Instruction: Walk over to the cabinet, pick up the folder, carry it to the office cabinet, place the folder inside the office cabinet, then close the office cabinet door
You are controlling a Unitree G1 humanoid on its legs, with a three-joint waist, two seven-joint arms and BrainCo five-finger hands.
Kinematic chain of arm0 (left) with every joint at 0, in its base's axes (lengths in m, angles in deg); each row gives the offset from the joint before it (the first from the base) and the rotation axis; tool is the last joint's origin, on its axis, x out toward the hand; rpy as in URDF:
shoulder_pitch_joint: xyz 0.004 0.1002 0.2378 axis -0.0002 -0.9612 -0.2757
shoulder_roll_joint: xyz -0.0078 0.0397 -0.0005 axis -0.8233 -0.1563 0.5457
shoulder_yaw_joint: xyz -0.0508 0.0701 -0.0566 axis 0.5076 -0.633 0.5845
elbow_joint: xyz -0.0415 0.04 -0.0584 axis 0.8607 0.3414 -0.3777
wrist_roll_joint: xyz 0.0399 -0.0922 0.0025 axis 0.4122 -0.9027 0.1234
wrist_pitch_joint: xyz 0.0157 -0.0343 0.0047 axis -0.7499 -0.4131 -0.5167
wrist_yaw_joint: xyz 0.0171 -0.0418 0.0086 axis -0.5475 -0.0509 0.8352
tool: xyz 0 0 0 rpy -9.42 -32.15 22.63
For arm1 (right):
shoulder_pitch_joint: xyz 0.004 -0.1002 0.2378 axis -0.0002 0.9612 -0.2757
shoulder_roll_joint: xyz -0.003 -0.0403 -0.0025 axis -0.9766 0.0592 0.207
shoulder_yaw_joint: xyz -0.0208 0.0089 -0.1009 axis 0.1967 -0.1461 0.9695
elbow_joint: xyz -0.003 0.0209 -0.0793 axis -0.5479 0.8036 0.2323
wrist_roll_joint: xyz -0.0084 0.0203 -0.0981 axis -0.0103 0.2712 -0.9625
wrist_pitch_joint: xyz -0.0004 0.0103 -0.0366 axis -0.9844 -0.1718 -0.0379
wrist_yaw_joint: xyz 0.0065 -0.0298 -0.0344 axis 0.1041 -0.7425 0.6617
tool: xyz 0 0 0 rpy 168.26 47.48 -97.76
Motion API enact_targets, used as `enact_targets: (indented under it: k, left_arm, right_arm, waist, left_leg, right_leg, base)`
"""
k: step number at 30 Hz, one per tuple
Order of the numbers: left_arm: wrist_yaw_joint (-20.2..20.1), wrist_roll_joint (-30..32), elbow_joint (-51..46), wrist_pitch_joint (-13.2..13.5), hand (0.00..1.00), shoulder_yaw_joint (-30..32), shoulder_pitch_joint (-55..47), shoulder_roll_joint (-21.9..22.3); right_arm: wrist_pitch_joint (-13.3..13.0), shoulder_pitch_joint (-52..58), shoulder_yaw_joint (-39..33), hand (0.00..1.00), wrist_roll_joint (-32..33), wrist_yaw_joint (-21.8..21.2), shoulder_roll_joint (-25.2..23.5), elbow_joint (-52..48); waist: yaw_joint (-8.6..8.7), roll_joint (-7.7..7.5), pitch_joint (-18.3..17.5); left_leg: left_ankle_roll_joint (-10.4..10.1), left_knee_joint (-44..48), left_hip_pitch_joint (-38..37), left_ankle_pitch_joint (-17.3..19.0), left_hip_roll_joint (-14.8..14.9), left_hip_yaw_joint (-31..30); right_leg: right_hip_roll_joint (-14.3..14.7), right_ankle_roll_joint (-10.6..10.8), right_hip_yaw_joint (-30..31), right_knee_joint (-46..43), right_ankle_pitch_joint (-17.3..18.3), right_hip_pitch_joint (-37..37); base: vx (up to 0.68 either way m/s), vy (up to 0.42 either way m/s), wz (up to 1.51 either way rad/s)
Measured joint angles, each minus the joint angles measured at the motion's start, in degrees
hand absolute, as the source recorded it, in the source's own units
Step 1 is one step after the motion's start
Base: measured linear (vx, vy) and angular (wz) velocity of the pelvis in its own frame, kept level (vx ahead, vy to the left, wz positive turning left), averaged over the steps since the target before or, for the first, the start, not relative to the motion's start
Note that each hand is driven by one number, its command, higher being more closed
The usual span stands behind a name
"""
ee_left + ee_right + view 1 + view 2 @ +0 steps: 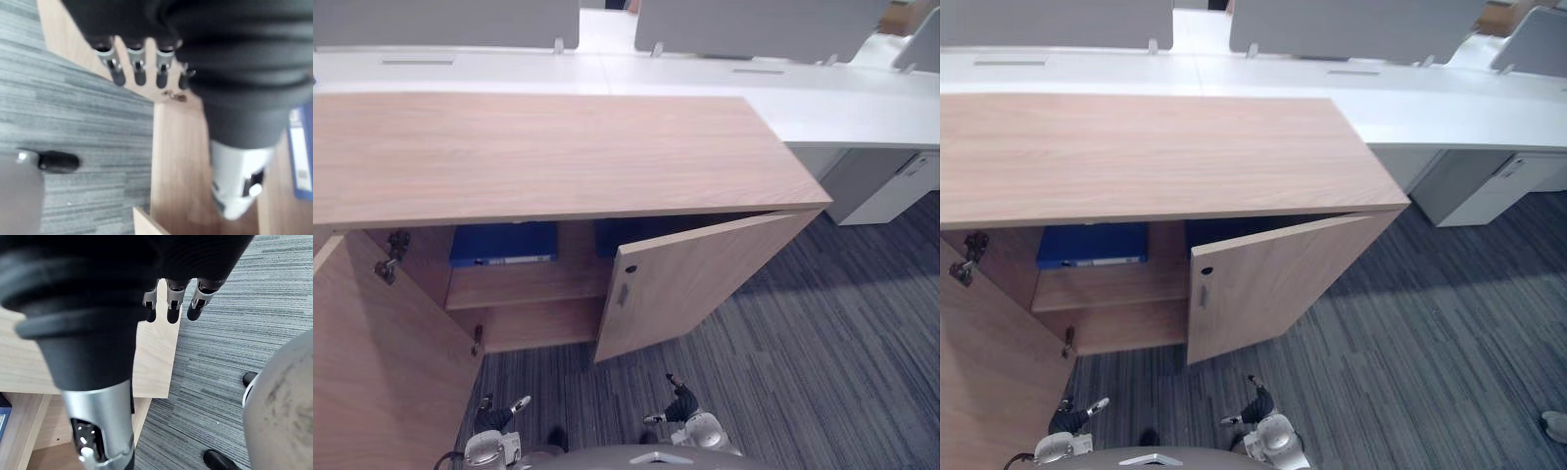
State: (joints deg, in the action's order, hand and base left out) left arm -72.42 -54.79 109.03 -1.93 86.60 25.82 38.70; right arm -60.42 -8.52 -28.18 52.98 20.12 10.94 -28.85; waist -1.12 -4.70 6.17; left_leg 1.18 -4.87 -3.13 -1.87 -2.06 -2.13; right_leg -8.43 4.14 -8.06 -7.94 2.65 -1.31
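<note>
blue folder half hidden under wooden cabinet top

Cabinet ahead, desk behind it. Folder on upper shelf inside, left compartment. Left door swung wide at left. Right door half open, right of folder. Drawer unit under desk, far right.

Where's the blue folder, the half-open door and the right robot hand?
blue folder [504, 243]: left eye view, front edge.
half-open door [690, 279]: left eye view, panel middle.
right robot hand [682, 401]: left eye view, dark cover.
</note>
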Motion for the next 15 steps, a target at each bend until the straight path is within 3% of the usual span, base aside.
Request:
enact_targets:
  k: [3, 5, 8, 11, 14, 15]
  left_arm:
    - [0.2, -1.1, -0.4, 0.1, 0.0, 0.1, 0.1, -0.2]
    - [0.2, -1.1, -0.3, 0.1, 0.0, 0.2, 0.0, -0.5]
    - [0.3, -1.1, -0.2, 0.1, 0.0, 0.0, 0.4, -0.1]
    - [0.3, -1.3, -0.2, 0.1, 0.0, 0.1, 1.1, 0.4]
    - [0.3, -2.5, -0.4, 0.0, 0.0, 0.5, 1.1, 0.4]
    - [0.3, -2.7, -0.4, 0.0, 0.0, 1.9, 1.1, 0.3]
  right_arm:
    - [0.2, 0.0, 0.0, 0.0, 0.0, 0.0, -0.1, 0.0]
    - [0.2, -0.4, -0.3, 0.0, 0.0, 0.1, 0.0, 0.0]
    - [0.2, -0.1, -2.6, 0.0, 0.1, 1.3, 0.0, 0.0]
    - [0.7, 0.5, -4.9, 0.0, 0.6, 1.7, 0.0, 0.0]
    - [1.1, 0.0, -7.0, 0.0, 1.2, 2.3, 0.0, 0.0]
    - [1.1, -0.3, -7.4, 0.0, 1.3, 2.3, -0.1, -0.1]
  waist:
    - [-0.62, -0.8, 0.9]
    - [-1.24, -0.9, 1.0]
    - [-0.28, 0.26, 1.1]
    - [-0.68, 0.89, 1.9]
    - [-0.6, 1.05, 2.0]
    - [-0.71, 0.81, 2.1]
  left_leg:
    - [-0.7, 0.0, 0.4, -0.4, -0.6, -3.3]
    - [-1.1, 0.0, 0.5, -0.6, -0.5, -5.1]
    - [-1.7, 0.3, 2.5, -2.2, -0.4, -10.9]
    - [-2.3, 0.4, 3.7, -3.2, -0.8, -14.8]
    - [-2.4, 3.2, 7.3, -3.7, -1.6, -9.8]
    - [-0.8, 3.9, 7.4, -2.8, -1.6, -7.0]
  right_leg:
    - [-0.2, 0.7, 4.3, -1.6, 3.5, 0.4]
    - [-0.2, 1.5, 2.8, -1.3, 4.3, 1.4]
    - [0.0, 1.6, -3.1, 1.1, 4.2, 3.5]
    - [0.1, 1.5, -7.2, 1.9, 3.9, 4.8]
    - [-0.3, 1.1, -9.0, 1.1, 4.4, 4.7]
    - [-0.5, 1.2, -9.3, 0.1, 5.5, 4.7]
  base:
    - [0.03, 0.02, 0.75]
    - [0.02, -0.067, 0.58]
    - [0.04, -0.063, 0.9]
    - [0.04, -0.027, 0.83]
    - [-0.02, 0.008, 0.63]
    - [-0.03, 0.026, 0.32]
